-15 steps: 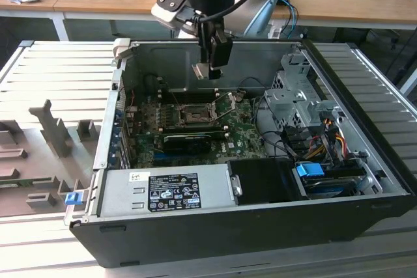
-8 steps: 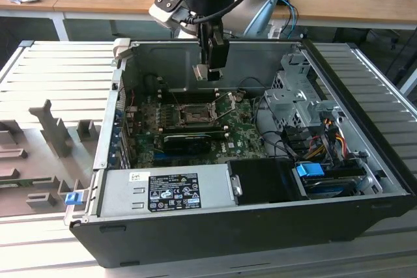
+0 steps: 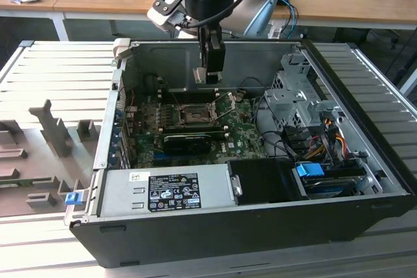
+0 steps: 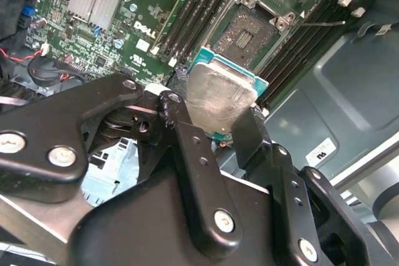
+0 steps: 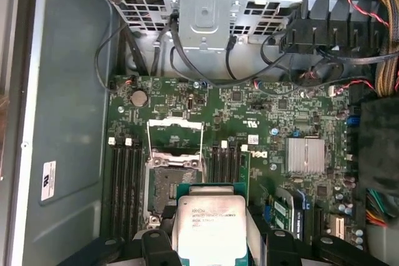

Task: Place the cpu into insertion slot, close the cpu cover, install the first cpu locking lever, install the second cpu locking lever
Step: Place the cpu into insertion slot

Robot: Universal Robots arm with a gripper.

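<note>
My gripper (image 3: 210, 73) hangs inside the open computer case, shut on the cpu (image 5: 209, 225), a pale silver square chip on a green carrier, gripped at two opposite edges. In the second wrist view the cpu (image 4: 218, 95) sits between the black fingers (image 4: 177, 113) of the gripper (image 4: 215, 116). The insertion slot (image 5: 169, 186) lies open on the green motherboard just beyond the chip, its dark pin grid (image 4: 249, 32) bare. The cpu cover (image 5: 174, 134) stands flipped back from the slot. Thin locking levers (image 3: 225, 105) stick up beside the insertion slot (image 3: 189, 114).
Memory slots (image 5: 124, 166) flank the socket on both sides. A thin green memory module lies in front of it, a power supply (image 3: 166, 190) along the near wall, and a drive cage (image 3: 296, 96) with cables (image 3: 326, 138) on the exterior view's right.
</note>
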